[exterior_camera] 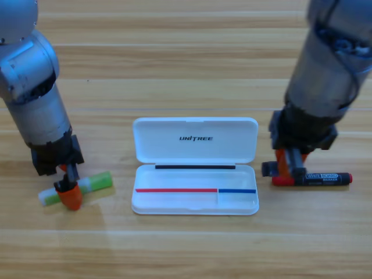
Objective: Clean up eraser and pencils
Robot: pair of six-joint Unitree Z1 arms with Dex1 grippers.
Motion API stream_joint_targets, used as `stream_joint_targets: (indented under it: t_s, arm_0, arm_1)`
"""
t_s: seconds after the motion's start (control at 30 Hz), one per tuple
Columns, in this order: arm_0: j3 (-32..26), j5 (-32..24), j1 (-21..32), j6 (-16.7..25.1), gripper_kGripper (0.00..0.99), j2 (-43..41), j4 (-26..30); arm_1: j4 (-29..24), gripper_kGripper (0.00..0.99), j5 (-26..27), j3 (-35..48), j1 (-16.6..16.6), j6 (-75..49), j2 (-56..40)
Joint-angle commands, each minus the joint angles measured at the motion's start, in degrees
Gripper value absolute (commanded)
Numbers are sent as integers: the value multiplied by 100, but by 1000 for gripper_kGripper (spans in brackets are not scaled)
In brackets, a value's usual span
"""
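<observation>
On the worktop (186,244), the left gripper (68,195) is open over the green highlighter (96,183), left of the open white case (195,148). The right gripper (286,168) is above the black marker (322,178) at its red cap end, right of the case.

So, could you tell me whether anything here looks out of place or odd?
Nothing looks damaged or spilled. The white case lies open in the middle with no pen in it. The green highlighter lies left of it under the left gripper, the black marker right of it under the right gripper. A small dark eraser shows in the right gripper.
</observation>
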Motion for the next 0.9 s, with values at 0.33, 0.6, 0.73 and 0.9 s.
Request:
stream_joint_targets:
  t_s: [0.33, 0.6, 0.73, 0.9]
  arm_0:
    - [384, -265, 100, 470, 664, 499, -302]
    - [402, -397, 92, 1059, 0, 535, -302]
    - [376, -388, 92, 1041, 0, 473, -302]
    - [244, -327, 92, 1041, 0, 245, -83]
  arm_1:
    - [123, 0, -128, -1080, 323, -138, 1695]
    - [131, 0, -224, -1326, 323, -138, 2003]
    - [123, 0, -251, -1335, 323, -120, 2038]
    - [131, 0, -321, -1230, 296, -112, 1941]
